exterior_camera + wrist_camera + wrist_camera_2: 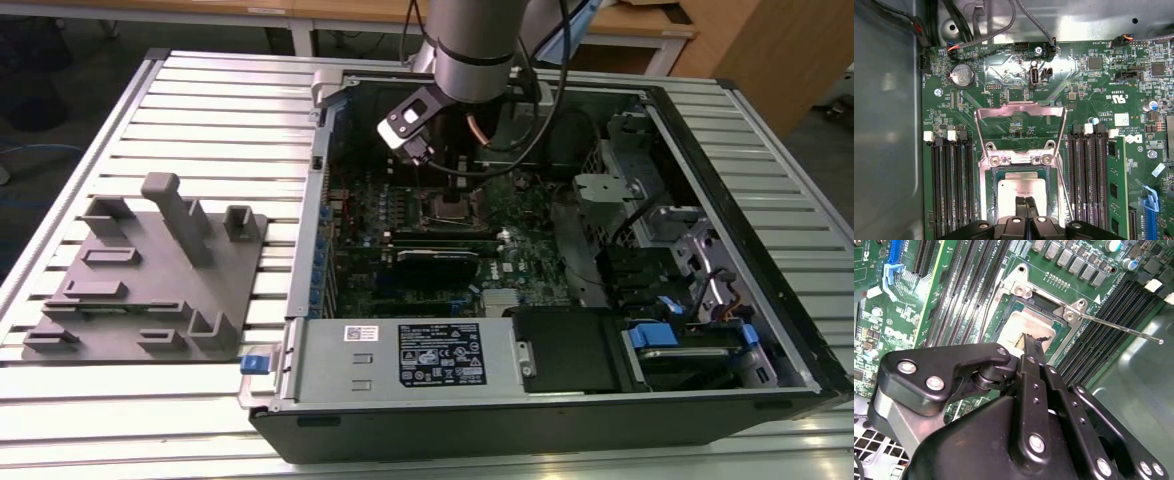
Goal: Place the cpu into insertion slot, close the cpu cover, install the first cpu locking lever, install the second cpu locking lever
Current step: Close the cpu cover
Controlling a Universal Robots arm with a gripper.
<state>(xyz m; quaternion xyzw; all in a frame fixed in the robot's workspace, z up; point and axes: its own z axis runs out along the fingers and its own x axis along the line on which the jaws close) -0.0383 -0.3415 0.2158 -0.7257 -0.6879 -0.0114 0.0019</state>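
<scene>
Cpu (1022, 192) sits in slot (1004, 173), silver top up. First wrist view has cover (1019, 110) open, hinged away from slot. Second wrist view adds thin lever (1119, 328) sticking out over memory slots (1104, 340). Exterior view adds open case (747, 130), grey fixture (147, 270) on table (200, 90), and white printed label (441, 355), too small to read. Gripper (1025, 201) fingers pressed together, tips touching cpu top.

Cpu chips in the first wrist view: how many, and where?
1. The cpu lies in the insertion slot, at the tips of the hand; the cpu cover is flipped open beyond it. The hand may hide anything nearer.
</scene>
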